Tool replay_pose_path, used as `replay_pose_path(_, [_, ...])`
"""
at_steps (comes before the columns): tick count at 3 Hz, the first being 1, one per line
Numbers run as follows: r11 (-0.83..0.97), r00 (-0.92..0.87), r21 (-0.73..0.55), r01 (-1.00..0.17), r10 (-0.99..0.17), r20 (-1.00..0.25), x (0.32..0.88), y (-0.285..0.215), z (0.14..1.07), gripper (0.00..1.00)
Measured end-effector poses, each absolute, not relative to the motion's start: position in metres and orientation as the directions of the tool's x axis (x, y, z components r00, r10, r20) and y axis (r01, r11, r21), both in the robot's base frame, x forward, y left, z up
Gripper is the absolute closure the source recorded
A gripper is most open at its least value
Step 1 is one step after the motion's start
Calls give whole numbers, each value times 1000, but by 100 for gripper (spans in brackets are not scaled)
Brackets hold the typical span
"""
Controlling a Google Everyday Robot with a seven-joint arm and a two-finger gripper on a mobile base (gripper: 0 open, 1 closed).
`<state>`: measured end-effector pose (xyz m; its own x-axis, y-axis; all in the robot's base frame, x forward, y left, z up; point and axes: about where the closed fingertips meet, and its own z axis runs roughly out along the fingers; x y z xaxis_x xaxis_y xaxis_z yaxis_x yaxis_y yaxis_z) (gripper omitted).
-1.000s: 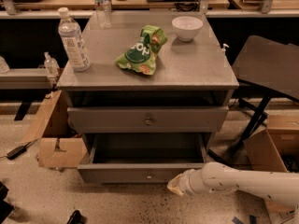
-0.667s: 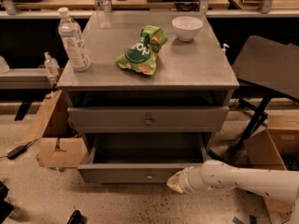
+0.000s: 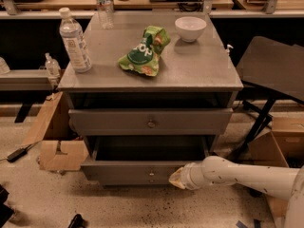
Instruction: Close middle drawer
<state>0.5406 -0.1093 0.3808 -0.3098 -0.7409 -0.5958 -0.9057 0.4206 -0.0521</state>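
Compared with a second ago, the gripper [image 3: 176, 178] is sitting a little further forward, at the same height. Its yellowish tip is lying against the front panel of the middle drawer [image 3: 118, 172], just right of the small knob [image 3: 151, 173]. That drawer is standing pulled out under the desk [image 3: 199, 65], below the upper drawer [image 3: 104, 122], its bare box showing. The gripper is shut. The white arm [image 3: 247, 175] is reaching in from the right.

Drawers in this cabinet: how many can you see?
2. The upper drawer sits just under the cabinet top. The middle drawer is pulled out below it, with the gripper at its front panel, right of the knob.
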Motion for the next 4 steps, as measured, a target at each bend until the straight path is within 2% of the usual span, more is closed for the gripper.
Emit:
replay_pose_path(1, [413,-282,-95,-906,-754,-593,573,-113,390,100])
replay_pose_path(2, [412,-281,-96,-906,-755,-592,573,-113,389,100])
replay_pose_path(3, [381,-255,-104,-919,-774,-580,606,-111,379,100])
replay_pose_path(4, [381,-255,-104,-919,-774,-580,606,-111,379,100])
